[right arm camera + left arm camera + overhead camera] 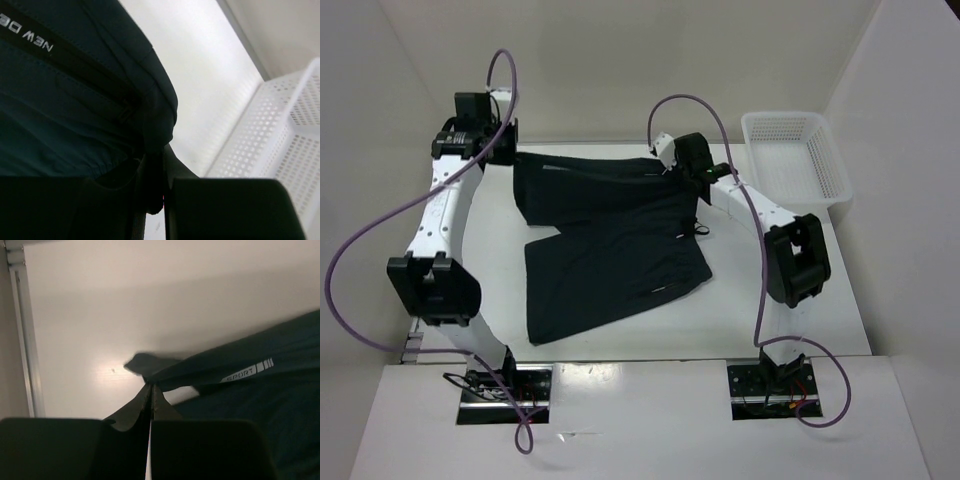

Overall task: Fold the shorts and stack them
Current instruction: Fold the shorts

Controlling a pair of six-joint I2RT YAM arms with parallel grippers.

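Observation:
The dark shorts [610, 245] lie spread on the white table, one leg reaching toward the near left. My left gripper [500, 150] is at their far left corner. In the left wrist view its jaws [151, 388] are shut on a thin edge of the shorts [260, 400], which lifts off the table beside a white "SPORT" label. My right gripper [670, 162] is at the far right corner. In the right wrist view it [160, 150] is shut on a thick fold of the shorts [60, 100] at the waistband.
A white mesh basket [795, 155] stands at the far right of the table, close beside the right gripper, its wall [280, 145] filling the right wrist view's right side. White walls enclose the table on the left, back and right.

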